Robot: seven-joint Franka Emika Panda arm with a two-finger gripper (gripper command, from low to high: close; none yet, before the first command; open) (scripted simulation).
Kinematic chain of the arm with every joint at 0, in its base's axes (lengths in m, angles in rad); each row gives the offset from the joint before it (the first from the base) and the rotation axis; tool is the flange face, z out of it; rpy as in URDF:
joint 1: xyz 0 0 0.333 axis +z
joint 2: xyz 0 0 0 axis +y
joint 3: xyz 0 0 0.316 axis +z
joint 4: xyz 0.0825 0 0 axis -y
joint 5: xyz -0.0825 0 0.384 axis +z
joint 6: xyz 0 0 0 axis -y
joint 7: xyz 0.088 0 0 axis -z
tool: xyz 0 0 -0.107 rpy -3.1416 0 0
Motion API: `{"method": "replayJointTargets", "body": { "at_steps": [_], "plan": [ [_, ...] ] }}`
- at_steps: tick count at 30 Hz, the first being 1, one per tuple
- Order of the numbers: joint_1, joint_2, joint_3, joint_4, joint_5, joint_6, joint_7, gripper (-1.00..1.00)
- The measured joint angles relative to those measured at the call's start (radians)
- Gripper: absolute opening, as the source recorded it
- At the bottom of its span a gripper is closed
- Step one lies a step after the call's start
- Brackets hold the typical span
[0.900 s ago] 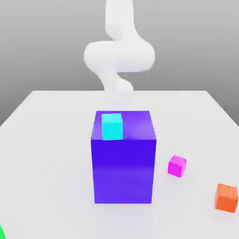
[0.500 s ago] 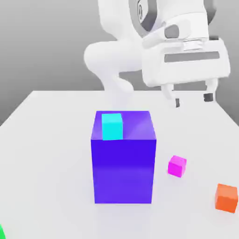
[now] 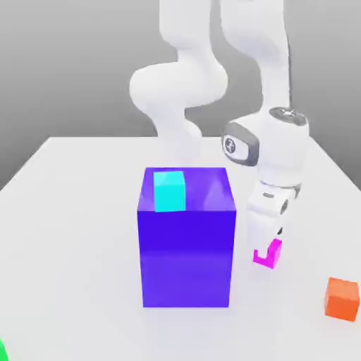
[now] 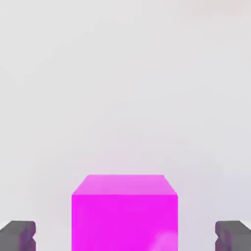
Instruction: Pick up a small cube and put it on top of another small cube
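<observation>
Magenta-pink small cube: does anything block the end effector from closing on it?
Nothing visible does: the hand view shows the small plain magenta-pink cube between the open fingers of the end effector, with a gap on each side.

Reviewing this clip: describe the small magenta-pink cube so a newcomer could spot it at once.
Find the big blue-purple block on the white table. Just off its side toward the exterior view's right sits the small plain magenta-pink cube, between the open fingers of the white gripper. Its neighbours differ: one small cube is orange, another cyan atop the block.
</observation>
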Motion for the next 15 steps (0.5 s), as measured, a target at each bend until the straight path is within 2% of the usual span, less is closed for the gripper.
{"method": "replayJointTargets", "body": {
  "at_steps": [1,8,12,15],
  "plan": [
    [0.016,0.021,-0.014,0.003,0.003,0.017,-0.001,-1.00],
    [0.018,0.019,-0.016,0.003,-0.002,0.015,0.004,-1.00],
    [-0.042,-0.102,0.052,-0.017,0.037,-0.085,-0.029,-1.00],
    [-0.044,-0.209,0.065,-0.037,0.072,-0.173,-0.051,-1.00]
  ]
}}
